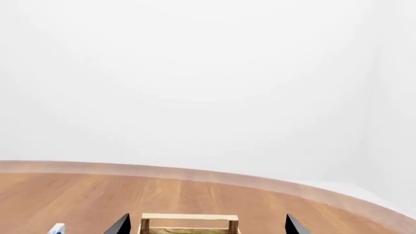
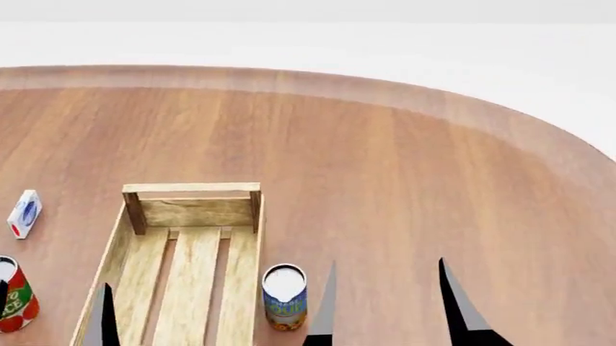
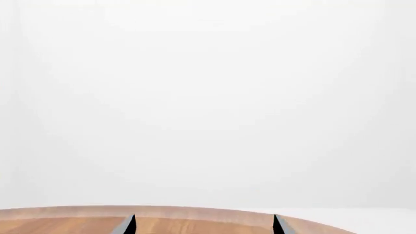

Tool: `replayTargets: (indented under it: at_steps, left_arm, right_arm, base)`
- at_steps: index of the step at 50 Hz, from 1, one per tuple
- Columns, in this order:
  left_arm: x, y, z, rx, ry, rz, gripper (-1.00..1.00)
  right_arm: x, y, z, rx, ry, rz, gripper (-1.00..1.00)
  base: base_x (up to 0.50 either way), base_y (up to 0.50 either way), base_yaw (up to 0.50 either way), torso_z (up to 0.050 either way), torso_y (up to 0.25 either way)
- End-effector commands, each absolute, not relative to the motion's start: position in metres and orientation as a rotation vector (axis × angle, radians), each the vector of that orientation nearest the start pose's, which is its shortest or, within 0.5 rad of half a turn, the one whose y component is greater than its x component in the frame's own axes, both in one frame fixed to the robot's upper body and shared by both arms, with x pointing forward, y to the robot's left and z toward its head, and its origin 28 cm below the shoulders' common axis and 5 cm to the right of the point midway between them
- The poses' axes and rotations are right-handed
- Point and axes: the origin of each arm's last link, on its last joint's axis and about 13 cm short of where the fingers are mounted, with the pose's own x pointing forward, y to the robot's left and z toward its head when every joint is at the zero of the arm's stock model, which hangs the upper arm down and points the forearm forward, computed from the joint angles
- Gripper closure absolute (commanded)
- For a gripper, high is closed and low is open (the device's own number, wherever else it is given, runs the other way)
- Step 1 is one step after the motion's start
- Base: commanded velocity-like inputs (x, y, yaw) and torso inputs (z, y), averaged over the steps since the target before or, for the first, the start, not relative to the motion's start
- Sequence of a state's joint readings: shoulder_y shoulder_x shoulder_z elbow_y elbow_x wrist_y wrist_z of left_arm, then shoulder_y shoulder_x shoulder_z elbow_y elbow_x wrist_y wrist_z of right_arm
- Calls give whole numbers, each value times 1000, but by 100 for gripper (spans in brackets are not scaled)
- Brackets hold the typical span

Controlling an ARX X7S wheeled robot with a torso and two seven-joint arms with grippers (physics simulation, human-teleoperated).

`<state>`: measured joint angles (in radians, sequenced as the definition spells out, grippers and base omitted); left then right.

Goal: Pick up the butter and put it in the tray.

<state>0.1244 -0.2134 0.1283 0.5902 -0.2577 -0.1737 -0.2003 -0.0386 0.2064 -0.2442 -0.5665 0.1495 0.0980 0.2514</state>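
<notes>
Butter carton can't be identified for certain in any view, so its spot can't be told from here.

Tray (image 2: 190, 209) is the landmark: long light-wood crate w/ slatted bottom, low sides, darker corner posts. It sits on the round wooden table (image 2: 405, 166), toward the head view's lower left, its near end cut off by the frame edge. Nothing seen inside the visible part. In the left wrist view only its far end wall (image 1: 189, 222) shows, low in frame.

Just beside the tray's right wall, near but not touching as far as can be told: an upright can (image 2: 285, 295) w/ white top and blue/yellow label. Left of the tray, well apart: small white-blue box (image 2: 24, 213), standing a bit tilted; a corner of it also peeks in at the left wrist view (image 1: 58, 228). Further toward the near-left of the tray, at the frame edge: a red/green can (image 2: 14, 295) w/ white top, partly cut off.

Right gripper (image 2: 385, 310): two dark fingertips right of the upright can, spread wide, nothing between them; same in its wrist view (image 3: 203, 225).

Left gripper (image 1: 206, 225): fingers wide apart, holding nothing, w/ the tray end framed between them. In the head view one fingertip (image 2: 104, 317) shows over the tray's left side, the other just at the left frame edge.
</notes>
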Motion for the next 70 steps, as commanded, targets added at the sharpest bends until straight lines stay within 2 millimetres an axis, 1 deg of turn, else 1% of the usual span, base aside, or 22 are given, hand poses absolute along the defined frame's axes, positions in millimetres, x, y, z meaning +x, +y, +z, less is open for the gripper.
replayTargets:
  at_steps: [1, 4, 10, 11, 12, 16, 47, 53, 55, 59, 60, 61, 63, 65, 66, 67, 70]
  left_arm:
    - [174, 206, 99, -97, -245, -53, -100]
    - [174, 206, 99, -97, -245, -53, -100]
    - [174, 206, 99, -97, -245, -53, -100]
    - [174, 207, 99, -97, -244, -53, -100]
    - [174, 206, 99, -96, -244, -54, -100]
    - [174, 206, 99, -94, -244, -56, -100]
    - [174, 206, 100, -89, -248, -51, -100]
    - [174, 205, 99, -88, -248, -53, -100]
    - [174, 205, 100, -91, -248, -53, -100]
    - [173, 206, 101, -90, -252, -52, -100]
    - [173, 207, 103, -92, -255, -50, -100]
    - [173, 208, 104, -92, -257, -50, -100]
    - [173, 208, 105, -94, -260, -45, -100]
    - [173, 209, 105, -93, -263, -39, -100]
    - [173, 209, 106, -93, -264, -37, -100]
    - [173, 209, 106, -90, -265, -36, -100]
    - [173, 208, 105, -89, -264, -38, -100]
  right_arm:
    - [187, -79, 110, 26, -373, 64, -100]
    - [186, -78, 111, 9, -387, 72, -100]
    - [186, -79, 112, 17, -393, 59, -100]
    - [185, -78, 111, 4, -392, 93, -100]
    - [185, -78, 112, 6, -396, 76, -100]
    - [184, -76, 112, -18, -397, 93, -100]
    - [184, -72, 109, -32, -387, 173, -100]
    - [185, -73, 108, -42, -376, 159, -100]
    - [188, -74, 108, -44, -379, 102, -100]
    - [187, -77, 111, 12, -392, 175, -100]
    - [188, -79, 111, 121, -419, 245, -100]
    - [188, -81, 110, 178, -409, 290, -100]
    - [186, -84, 110, 137, -417, 358, -100]
    - [183, -87, 112, 187, -413, 401, -100]
    - [181, -89, 112, 135, -397, 425, -100]
    - [178, -92, 113, 121, -397, 446, -100]
    - [173, -98, 115, 116, -381, 467, -100]
  base:
    - [0, -500, 0, 0, 0]
    - [0, -443, 0, 0, 0]
    - [0, 0, 0, 0, 0]
    - [0, 0, 0, 0, 0]
    - [0, 0, 172, 0, 0]
    - [0, 0, 500, 0, 0]
    - [0, 0, 500, 0, 0]
    - [0, 0, 500, 0, 0]
    - [0, 0, 500, 0, 0]
    - [0, 0, 0, 0, 0]
    - [0, 0, 0, 0, 0]
    - [0, 0, 0, 0, 0]
    - [0, 0, 0, 0, 0]
    - [0, 0, 0, 0, 0]
    - [0, 0, 0, 0, 0]
    - [0, 0, 0, 0, 0]
    - [0, 0, 0, 0, 0]
